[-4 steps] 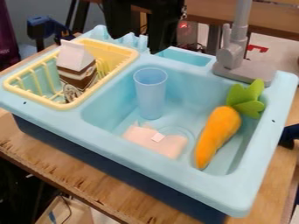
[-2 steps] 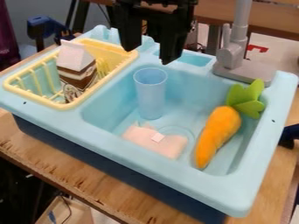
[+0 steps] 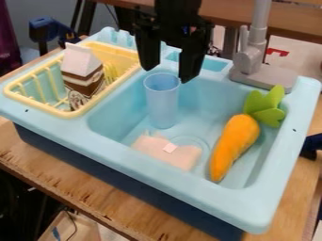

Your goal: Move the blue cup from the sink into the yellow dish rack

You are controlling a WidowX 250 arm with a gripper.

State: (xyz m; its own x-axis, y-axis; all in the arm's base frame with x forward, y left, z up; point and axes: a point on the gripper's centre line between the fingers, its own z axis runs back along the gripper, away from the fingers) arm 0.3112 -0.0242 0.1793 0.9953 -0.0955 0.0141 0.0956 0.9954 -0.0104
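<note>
Alignment of claw (image 3: 168, 74) with cup (image 3: 162, 101) is judged to be the step in hand. The claw is open: its two fingers are spread apart and pointed downward, with nothing gripped between them. The cup is stood upright in the sink (image 3: 157, 179), toward the rear of the basin, with its mouth near the fingertips. Contact with the rim cannot be confirmed, since depth is hard to judge from this angle.

For a sound grip, the claw should be centred over the cup and the fingers kept level with each other. One finger should be set on each side of the wall before the claw is lowered. Rim strikes are to be avoided, as a tall, narrow cup may be tipped by a light knock. Closing should be done gently and evenly, because a thin wall may be flexed or slip.

In the basin, a pink cloth-like item (image 3: 179, 156) is laid flat in front of the cup, with a small white tag on it. A carrot (image 3: 234, 141) is rested at the right of the picture, its green top leaned toward the rear corner. In the yellow rack (image 3: 76, 113), a brown and white carton (image 3: 82, 63) is held, slightly tilted
</note>
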